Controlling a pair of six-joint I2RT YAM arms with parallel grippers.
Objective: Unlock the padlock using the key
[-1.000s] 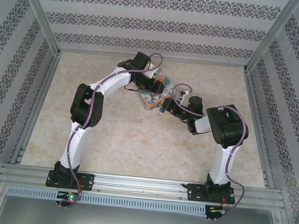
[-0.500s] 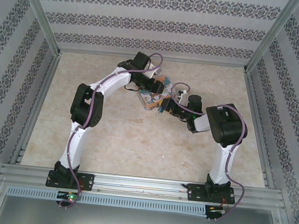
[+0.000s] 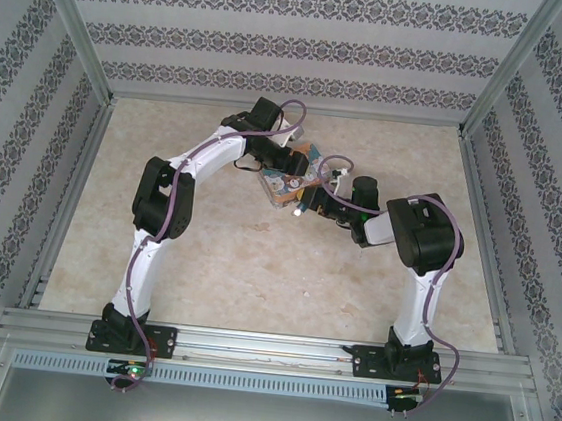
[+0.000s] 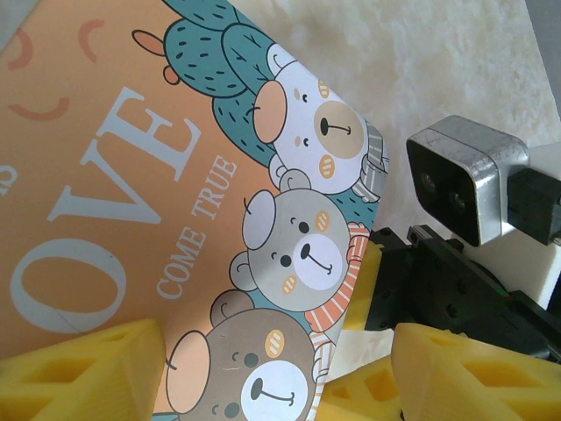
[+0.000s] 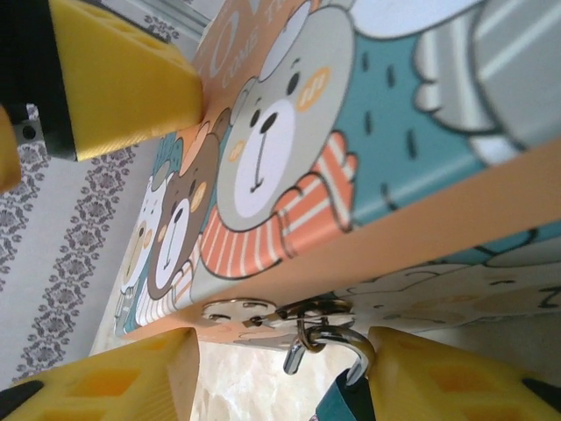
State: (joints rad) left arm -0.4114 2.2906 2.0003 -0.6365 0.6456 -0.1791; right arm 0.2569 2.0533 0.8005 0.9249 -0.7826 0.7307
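The padlock (image 5: pixel 347 402) shows a blue-teal body at the bottom edge of the right wrist view. Its silvery shackle (image 5: pixel 349 338) hooks through the hasp ring of the "LOVE" tin (image 5: pixel 368 114), and the shackle's free end hangs out of the body. My right gripper (image 5: pixel 283 351) is open, with the padlock body against its right finger (image 5: pixel 456 377). My left gripper (image 4: pixel 280 338) is open and straddles the tin's lid (image 4: pixel 175 219) near its corner. The two grippers meet at the tin (image 3: pixel 286 183) in the top view. The key is hidden.
The right arm's wrist camera (image 4: pixel 465 180) and black mount sit close beside the tin's edge. A finger of the left gripper (image 5: pixel 114 79) hangs over the lid. The patterned enclosure walls (image 3: pixel 27 144) and the aluminium frame (image 3: pixel 267 348) ring the marbled table (image 3: pixel 256 258).
My right wrist has edged a little left and farther up, closer to the tin. The left arm and the tin have stayed put.
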